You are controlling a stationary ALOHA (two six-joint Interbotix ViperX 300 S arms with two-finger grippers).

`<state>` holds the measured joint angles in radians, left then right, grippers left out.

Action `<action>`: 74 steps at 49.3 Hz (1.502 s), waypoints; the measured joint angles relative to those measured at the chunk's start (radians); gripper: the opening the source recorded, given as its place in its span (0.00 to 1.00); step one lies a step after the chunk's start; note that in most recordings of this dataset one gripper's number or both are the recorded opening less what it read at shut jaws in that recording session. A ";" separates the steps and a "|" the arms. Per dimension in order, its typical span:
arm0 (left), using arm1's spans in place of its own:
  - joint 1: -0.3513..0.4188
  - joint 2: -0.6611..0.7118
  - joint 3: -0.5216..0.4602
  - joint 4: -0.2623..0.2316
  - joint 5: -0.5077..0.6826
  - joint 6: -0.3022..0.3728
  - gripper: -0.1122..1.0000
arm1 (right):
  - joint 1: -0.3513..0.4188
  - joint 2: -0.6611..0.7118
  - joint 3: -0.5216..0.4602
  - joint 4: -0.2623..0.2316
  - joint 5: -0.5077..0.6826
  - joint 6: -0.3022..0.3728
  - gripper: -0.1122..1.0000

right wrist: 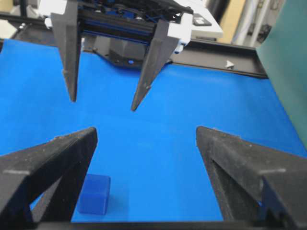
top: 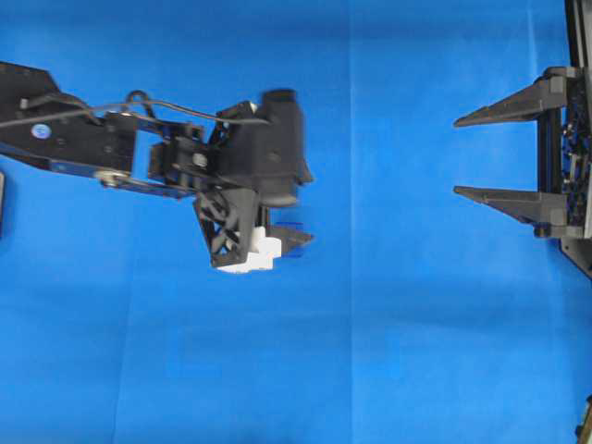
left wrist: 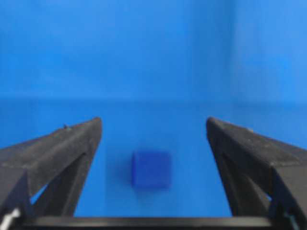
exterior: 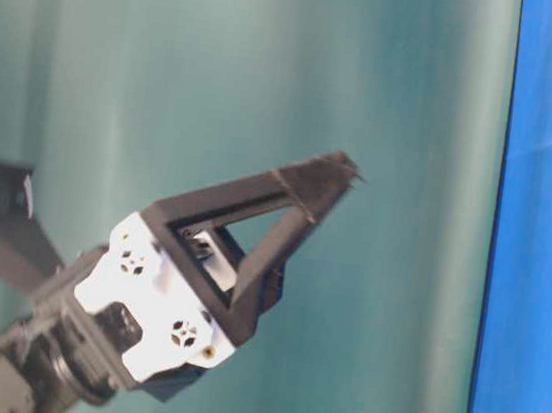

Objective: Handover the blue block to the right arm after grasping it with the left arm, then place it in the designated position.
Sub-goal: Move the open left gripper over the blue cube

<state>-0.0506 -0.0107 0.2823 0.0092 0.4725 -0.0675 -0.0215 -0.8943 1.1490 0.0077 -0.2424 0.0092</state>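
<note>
The left arm (top: 111, 143) reached in from the left edge of the overhead view, over the blue cloth (top: 416, 351). Its gripper (top: 277, 242) pointed down at the cloth, so from above mostly the black wrist body and one white finger base showed. Its jaws stood wide apart and held nothing.

The block (left wrist: 151, 169) lay on the cloth. In the left wrist view it sat between the two black fingers (left wrist: 67, 148), a little nearer the left one, touching neither. From overhead only a sliver of the block (top: 294, 228) showed, just beside the finger tip and mostly hidden under the gripper.

In the right wrist view the block (right wrist: 94, 193) rested near the camera, low and left, just beside the right gripper's own left finger in the picture. Beyond it, the left gripper (right wrist: 102, 104) hung with its two pointed fingers aimed down and spread; whether it was directly over the block could not be told from there.

The right gripper (top: 457, 156) sat at the right edge of the overhead view, well apart from the block, its fingers pointing left. Its jaws were fully spread and empty.

The table-level view showed one triangular finger (exterior: 274, 221) with its white base, in front of a green backdrop (exterior: 171, 73); the block was out of that view.
</note>
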 measured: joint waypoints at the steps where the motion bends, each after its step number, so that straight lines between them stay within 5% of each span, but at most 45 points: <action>1: 0.000 0.008 -0.014 0.000 0.032 0.002 0.93 | 0.000 0.000 0.000 0.000 -0.002 0.000 0.98; 16: 0.000 0.084 -0.160 0.000 0.299 0.008 0.93 | 0.000 0.011 0.000 0.000 0.002 0.000 0.98; 74: 0.000 0.087 -0.169 0.002 0.302 0.002 0.93 | -0.005 0.017 0.000 0.000 0.003 0.000 0.98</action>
<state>-0.0506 0.0767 0.1135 0.0107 0.7747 -0.0660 -0.0261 -0.8774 1.1490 0.0077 -0.2393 0.0092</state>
